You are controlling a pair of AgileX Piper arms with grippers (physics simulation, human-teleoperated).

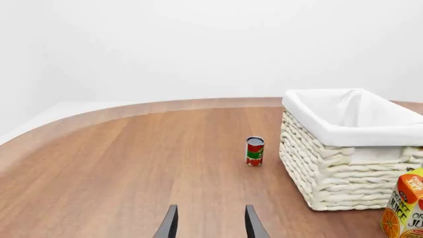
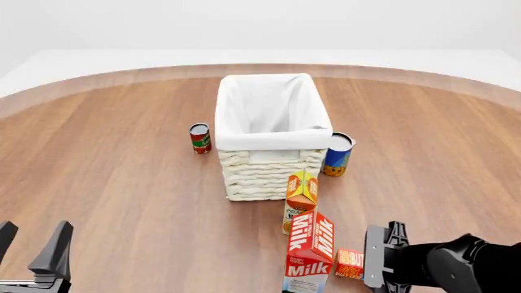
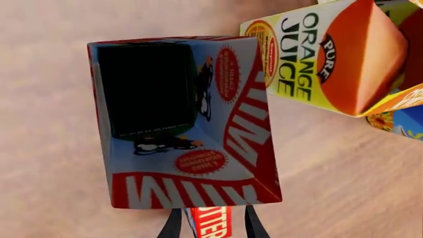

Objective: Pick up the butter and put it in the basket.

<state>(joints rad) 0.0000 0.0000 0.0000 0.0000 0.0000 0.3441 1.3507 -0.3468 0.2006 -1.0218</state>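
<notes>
**Q:** Item one, the butter: location and status?

**A:** The butter (image 2: pixel 349 264) sits on the tabletop (image 2: pixel 122 171), just beside the milk carton (image 2: pixel 310 251) and directly at my right gripper (image 2: pixel 376 257). In the right wrist view the butter (image 3: pixel 213 222) lies between the two fingers, which stand apart around it. I cannot tell whether the pads touch it yet. I judge it not lifted.

**Q:** Item two, the basket?

**A:** The basket (image 2: pixel 269 174) stands well ahead of my right gripper, beyond the milk carton and the orange juice carton (image 2: pixel 301 198). What I can see of its liner holds nothing, though its floor is hidden from me. The deposit is not done.

**Q:** Item three, the left gripper?

**A:** The left gripper (image 1: pixel 210 223) has its fingers apart and holds nothing. It is low over bare wood, with a tomato can (image 1: pixel 254 150) well ahead of it and the basket off to one side. I count it as idle.

**Q:** Other stock?

**A:** A blue can (image 2: pixel 337 154), touching or nearly touching the basket's right side.

**Q:** Remaining work?

**A:** Closing on the butter, the lift, the carry over both cartons and the release above the liner. In my judgement, the early stage.
</notes>
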